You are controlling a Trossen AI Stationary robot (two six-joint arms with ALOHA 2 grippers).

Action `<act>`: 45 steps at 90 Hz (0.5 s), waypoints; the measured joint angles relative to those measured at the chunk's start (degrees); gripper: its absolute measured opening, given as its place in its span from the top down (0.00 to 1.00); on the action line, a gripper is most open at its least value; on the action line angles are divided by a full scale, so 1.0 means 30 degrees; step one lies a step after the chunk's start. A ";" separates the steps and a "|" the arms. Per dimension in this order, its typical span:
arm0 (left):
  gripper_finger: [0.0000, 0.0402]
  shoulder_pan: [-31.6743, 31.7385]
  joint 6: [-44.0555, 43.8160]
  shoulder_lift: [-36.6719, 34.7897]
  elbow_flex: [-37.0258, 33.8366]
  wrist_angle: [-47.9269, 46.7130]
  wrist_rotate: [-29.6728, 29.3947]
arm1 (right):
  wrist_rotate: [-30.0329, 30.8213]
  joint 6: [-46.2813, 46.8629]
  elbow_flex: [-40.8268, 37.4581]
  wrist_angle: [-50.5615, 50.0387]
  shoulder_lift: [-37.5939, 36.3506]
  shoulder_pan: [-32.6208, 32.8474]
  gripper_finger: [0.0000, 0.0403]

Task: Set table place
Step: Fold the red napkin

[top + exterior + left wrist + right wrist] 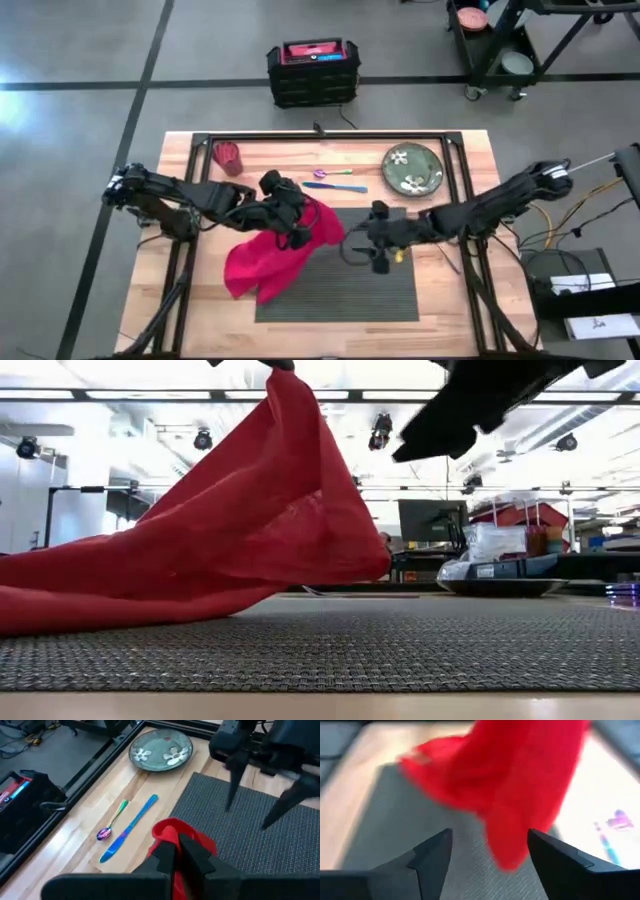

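Left pincer (297,236) over placemat (370,290), gripping napkin (270,262)

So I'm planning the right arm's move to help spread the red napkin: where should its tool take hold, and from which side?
Grip the napkin's free hanging edge nearest the right tool, coming in level from the plate side. The left tool pinches one corner high, so the cloth drapes in a steep sheet onto the placemat, and the open right tool already faces it.

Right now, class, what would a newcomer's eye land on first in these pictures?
The red napkin, pinched and lifted by the left gripper so it drapes over the dark placemat's left side. The right gripper hovers open just beside it. Behind sit a green flowered plate and iridescent cutlery.
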 joint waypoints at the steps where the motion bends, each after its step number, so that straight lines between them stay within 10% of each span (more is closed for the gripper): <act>1: 1.00 0.0000 0.0000 0.0000 0.0000 0.0015 0.0000 | 0.0329 -0.0044 0.0000 0.0441 0.0199 0.0068 0.37; 45: 1.00 -0.0015 0.0219 -0.0007 0.0000 0.0519 0.0015 | 1.0729 -0.2110 0.6599 0.1798 0.7985 0.0373 0.44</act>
